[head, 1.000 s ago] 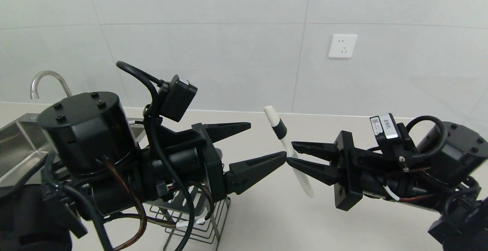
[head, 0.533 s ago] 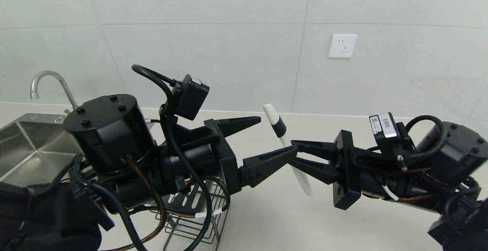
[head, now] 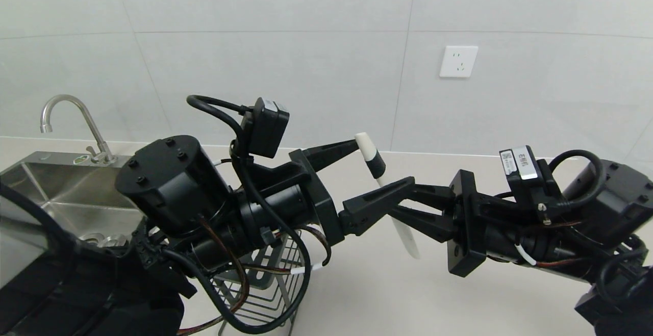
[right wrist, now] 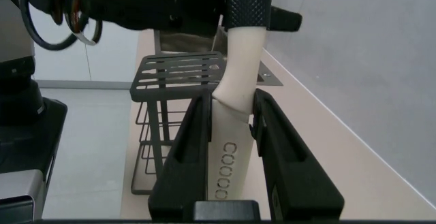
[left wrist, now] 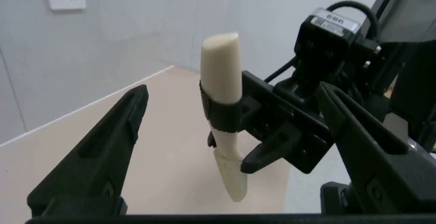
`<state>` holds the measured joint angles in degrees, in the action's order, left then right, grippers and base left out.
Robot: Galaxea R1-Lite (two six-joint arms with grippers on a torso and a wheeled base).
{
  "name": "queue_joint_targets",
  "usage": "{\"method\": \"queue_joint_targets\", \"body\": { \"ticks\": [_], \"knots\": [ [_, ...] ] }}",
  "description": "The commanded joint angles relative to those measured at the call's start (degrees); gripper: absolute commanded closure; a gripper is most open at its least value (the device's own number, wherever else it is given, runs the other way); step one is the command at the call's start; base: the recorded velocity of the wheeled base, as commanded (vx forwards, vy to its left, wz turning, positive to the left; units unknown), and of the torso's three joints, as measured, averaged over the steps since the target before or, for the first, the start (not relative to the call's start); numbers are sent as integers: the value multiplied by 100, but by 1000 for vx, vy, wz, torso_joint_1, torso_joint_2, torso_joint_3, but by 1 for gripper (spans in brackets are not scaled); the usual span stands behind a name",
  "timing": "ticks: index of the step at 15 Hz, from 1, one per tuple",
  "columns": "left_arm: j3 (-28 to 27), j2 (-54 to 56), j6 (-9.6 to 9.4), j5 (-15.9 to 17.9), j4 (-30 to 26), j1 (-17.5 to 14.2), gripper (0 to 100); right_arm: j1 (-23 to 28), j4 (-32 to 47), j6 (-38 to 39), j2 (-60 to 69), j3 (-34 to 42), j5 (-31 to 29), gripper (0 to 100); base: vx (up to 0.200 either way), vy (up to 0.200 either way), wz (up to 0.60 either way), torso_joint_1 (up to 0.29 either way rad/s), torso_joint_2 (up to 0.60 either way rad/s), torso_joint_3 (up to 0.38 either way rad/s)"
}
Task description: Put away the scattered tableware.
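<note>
Left end effector (head: 382, 162) advanced, spread around knife (head: 407, 236); right end effector (head: 401, 199) grips it — blade holes seen from wrist.

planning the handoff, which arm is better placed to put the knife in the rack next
Left, probably. The left gripper is open around the knife handle, and the rack stands on that arm's side. The right gripper is shut on the blade, farther from the rack.
</note>
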<state>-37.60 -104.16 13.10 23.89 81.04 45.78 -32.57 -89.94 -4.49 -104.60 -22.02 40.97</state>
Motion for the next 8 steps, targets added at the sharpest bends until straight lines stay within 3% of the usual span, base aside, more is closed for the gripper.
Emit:
{"method": "queue_joint_targets", "body": {
  "ticks": [1, 5, 8],
  "knots": [
    [-20, -281, -1, 10, 149, 37, 0, -3, -6, 0, 18, -13, 7, 100, 0, 0, 0, 0, 0, 0],
    [-116, -333, 25, 19, 412, 72, 0, -12, -6, 18, 18, -189, -2, 100, 0, 0, 0, 0, 0, 0],
    [-292, -325, 192, 19, 500, 72, 0, -12, -6, 18, 18, -198, -2, 100, 0, 0, 0, 0, 0, 0]
  ]
}}
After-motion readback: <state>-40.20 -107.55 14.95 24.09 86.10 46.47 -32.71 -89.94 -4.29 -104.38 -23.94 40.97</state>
